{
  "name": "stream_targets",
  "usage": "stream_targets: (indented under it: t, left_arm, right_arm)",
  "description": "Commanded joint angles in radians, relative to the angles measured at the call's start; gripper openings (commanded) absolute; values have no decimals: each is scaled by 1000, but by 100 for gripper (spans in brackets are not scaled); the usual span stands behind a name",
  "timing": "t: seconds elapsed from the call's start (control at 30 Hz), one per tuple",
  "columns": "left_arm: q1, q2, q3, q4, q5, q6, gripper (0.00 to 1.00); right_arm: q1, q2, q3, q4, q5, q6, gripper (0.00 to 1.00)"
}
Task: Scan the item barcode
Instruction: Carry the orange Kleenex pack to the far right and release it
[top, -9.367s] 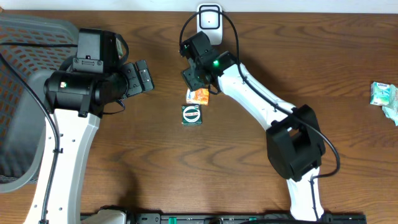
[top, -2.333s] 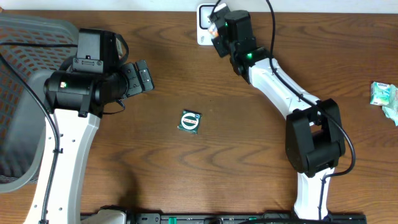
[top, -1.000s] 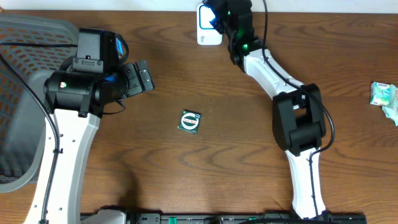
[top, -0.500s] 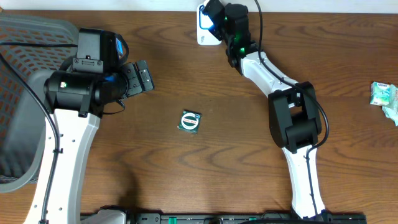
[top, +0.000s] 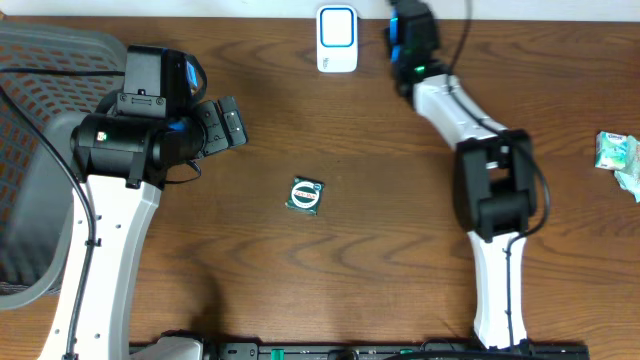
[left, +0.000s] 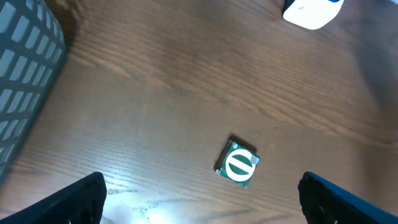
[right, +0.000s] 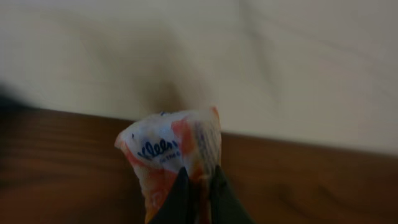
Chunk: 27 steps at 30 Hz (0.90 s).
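My right gripper (right: 199, 177) is shut on a small orange and white tissue pack (right: 165, 152), pinching its lower edge and holding it up toward the pale wall at the table's back edge. In the overhead view the right gripper (top: 405, 32) is just right of the white scanner (top: 337, 40), and the pack is hidden there. A green square packet with a white ring (top: 306, 195) lies flat mid-table. My left gripper (top: 232, 125) hangs open at the left, above the table. The green packet (left: 237, 163) lies below and between its wide-apart fingers (left: 74, 200).
A grey mesh basket (top: 40, 150) fills the left side, and its wall (left: 25, 74) is next to the left gripper. A green and white packet (top: 620, 158) lies at the right edge. The scanner (left: 311, 11) sits at the far edge.
The right gripper has swung from over the scanner to its right side, still shut on the tissue pack. The left arm and green packet have not moved.
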Motion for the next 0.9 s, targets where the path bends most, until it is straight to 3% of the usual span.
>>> stream_targets:
  t: [0.0, 0.33, 0.7, 0.73, 0.87]
  left_arm:
    - [4, 0, 12, -3, -6, 6, 98]
    - [4, 0, 12, -3, -6, 6, 98]
    - [4, 0, 12, -3, -6, 6, 98]
    - [4, 0, 12, -3, -6, 6, 98]
    - [4, 0, 12, -3, -6, 6, 98]
  right_arm:
    - [-83, -109, 15, -77, 114, 132, 1]
    - [-330, -167, 14, -417, 298, 143, 1]
    - [-573, -166, 14, -622, 66, 144, 1]
    - [-584, -166, 14, -631, 39, 144, 7]
    - [-627, -166, 12, -653, -95, 144, 81]
